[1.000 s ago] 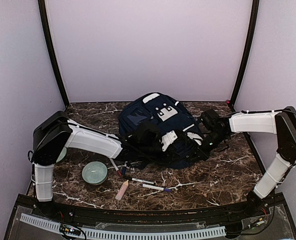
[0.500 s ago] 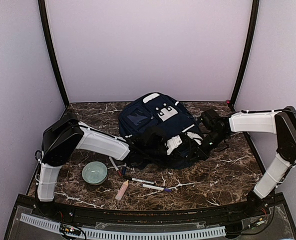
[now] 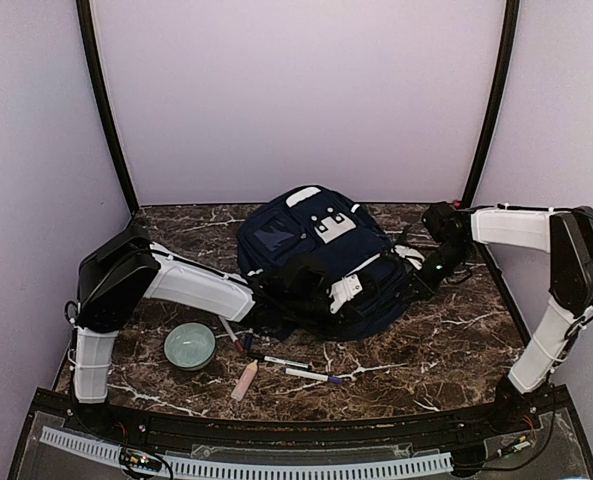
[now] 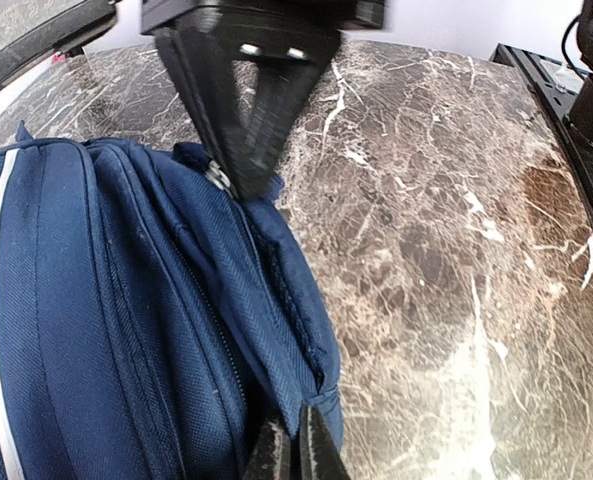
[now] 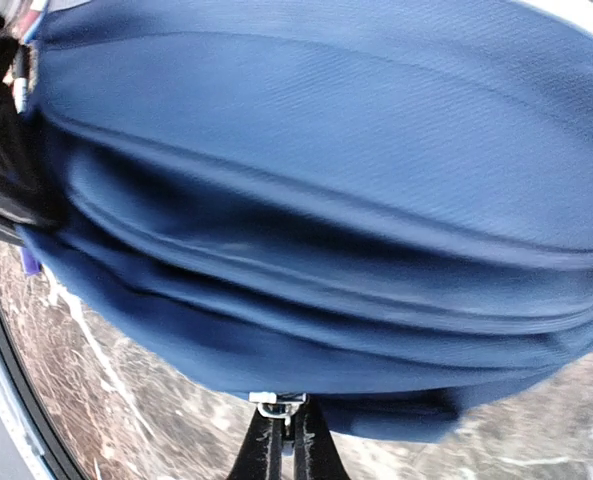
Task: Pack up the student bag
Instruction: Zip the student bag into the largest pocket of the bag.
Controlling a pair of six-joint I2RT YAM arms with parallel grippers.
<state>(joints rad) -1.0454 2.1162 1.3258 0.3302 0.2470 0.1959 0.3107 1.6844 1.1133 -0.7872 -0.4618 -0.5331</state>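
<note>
The left tool [image 4: 296, 455] is clenching a fold of fabric at the edge of the backpack [image 3: 311, 250]. The backpack is lying on the marble surface [image 3: 446, 350]. The right tool [image 5: 281, 445] is pinching a metal zipper pull [image 5: 276, 403] on the bag close to the left tool. Back from the left tool, nearer its arm's base, a pale green bowl [image 3: 189, 345] is sitting, with pens [image 3: 288, 362] lying near it.
</note>
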